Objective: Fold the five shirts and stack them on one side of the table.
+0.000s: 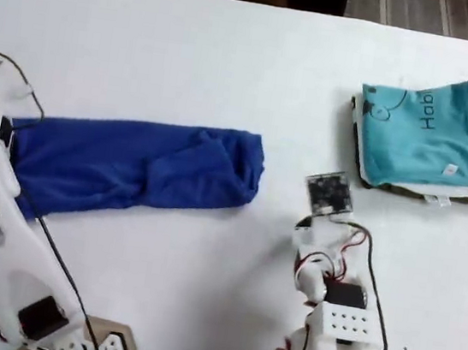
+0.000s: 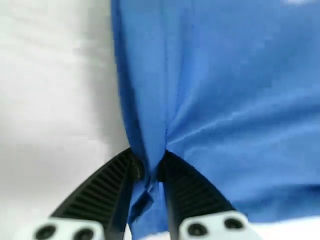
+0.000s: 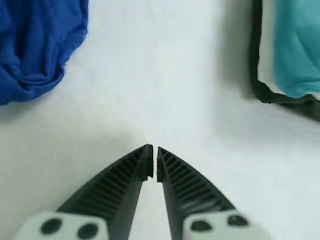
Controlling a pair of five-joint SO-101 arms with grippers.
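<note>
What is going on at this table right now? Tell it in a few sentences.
The left gripper is shut on one end of the blue shirt, which lies as a long bunched strip on the white table. The right gripper is shut and empty, over bare table between that shirt and the folded stack, teal on top.

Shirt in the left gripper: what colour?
Plain royal blue shirt, clearest in the left wrist view.

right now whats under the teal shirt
Under the teal shirt, a white layer and a dark bottom layer show at the edges; the rest is covered.
</note>
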